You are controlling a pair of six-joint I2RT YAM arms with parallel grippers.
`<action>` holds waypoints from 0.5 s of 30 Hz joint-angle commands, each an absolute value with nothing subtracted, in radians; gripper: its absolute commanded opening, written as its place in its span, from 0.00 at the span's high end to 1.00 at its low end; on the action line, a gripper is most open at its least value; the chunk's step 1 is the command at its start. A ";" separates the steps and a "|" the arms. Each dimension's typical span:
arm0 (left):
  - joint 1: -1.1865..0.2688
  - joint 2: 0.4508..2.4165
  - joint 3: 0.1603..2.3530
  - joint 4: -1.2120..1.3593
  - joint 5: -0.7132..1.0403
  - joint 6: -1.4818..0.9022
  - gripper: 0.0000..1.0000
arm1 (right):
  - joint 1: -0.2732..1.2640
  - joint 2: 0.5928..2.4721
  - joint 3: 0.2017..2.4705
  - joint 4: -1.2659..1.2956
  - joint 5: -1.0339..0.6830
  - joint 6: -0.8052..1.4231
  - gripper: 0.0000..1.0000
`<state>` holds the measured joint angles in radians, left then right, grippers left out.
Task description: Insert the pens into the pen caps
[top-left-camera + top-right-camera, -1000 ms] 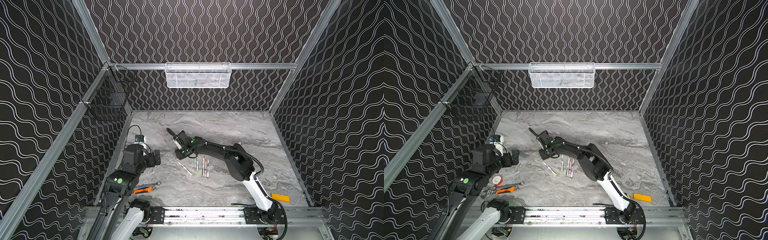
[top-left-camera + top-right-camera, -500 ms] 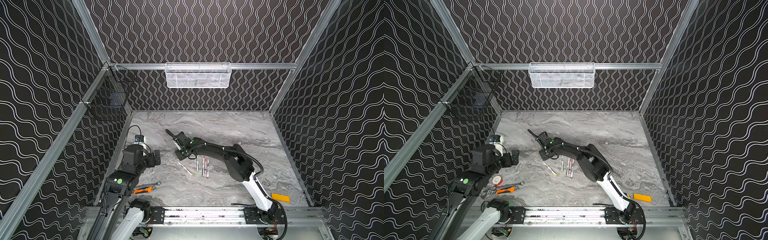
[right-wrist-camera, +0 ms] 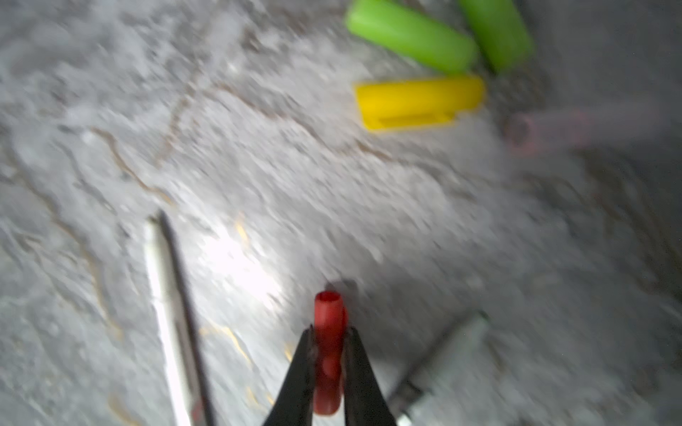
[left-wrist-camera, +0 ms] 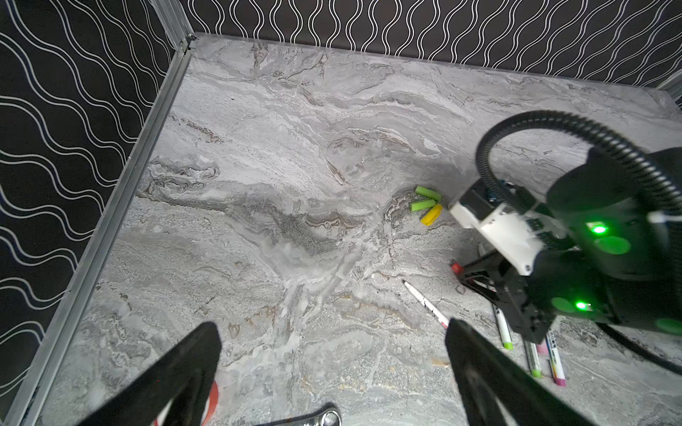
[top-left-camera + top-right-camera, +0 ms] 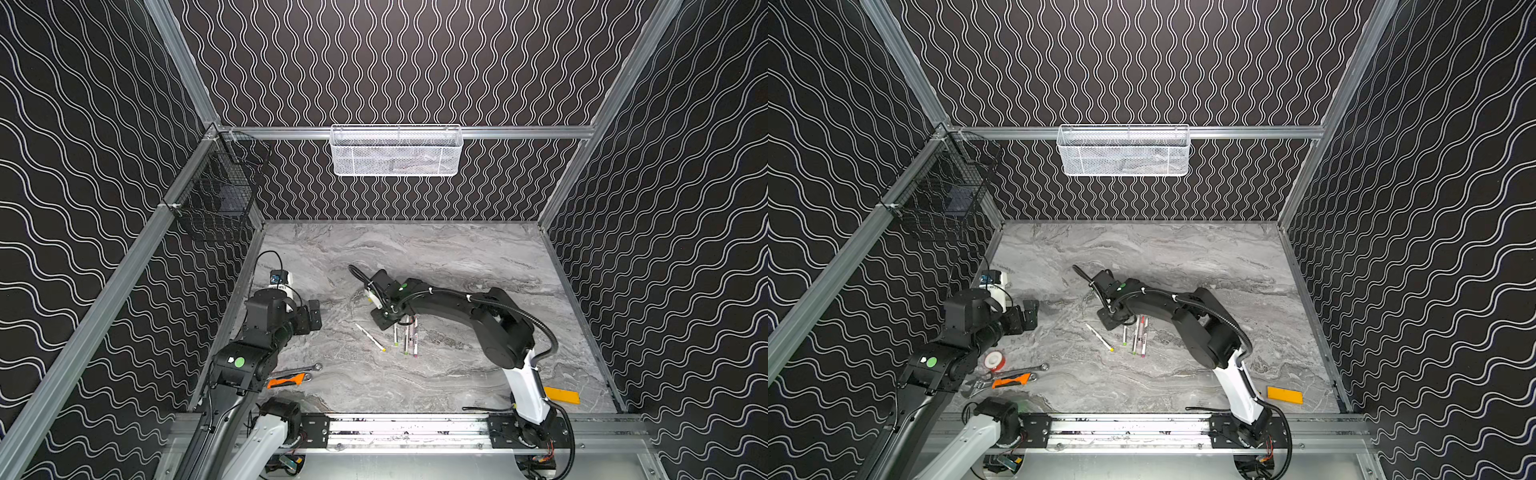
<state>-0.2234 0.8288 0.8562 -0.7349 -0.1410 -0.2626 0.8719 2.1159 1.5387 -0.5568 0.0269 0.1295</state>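
I can't make out what the white basket (image 5: 395, 150) holds. My left gripper (image 4: 332, 326) hangs wide open. My right gripper (image 3: 329, 330) pinches the red cap (image 3: 327, 306) near the pens (image 5: 406, 337) on the table (image 5: 457, 257), green and yellow caps (image 4: 426, 204) close by.

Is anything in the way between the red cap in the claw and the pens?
No, nothing I can see. The right claw pinches the red cap, and only bare table lies between it and the white pen beside it.
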 commanded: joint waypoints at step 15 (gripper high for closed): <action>-0.222 0.846 0.856 -0.711 -0.153 -0.273 0.01 | 0.507 1.973 1.363 -0.519 -0.063 -0.015 0.87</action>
<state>-0.2234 0.8417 0.8562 -0.7349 -0.1452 -0.2626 0.5213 1.9575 1.3510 -0.5320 -0.0399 0.0299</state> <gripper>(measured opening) 0.988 0.130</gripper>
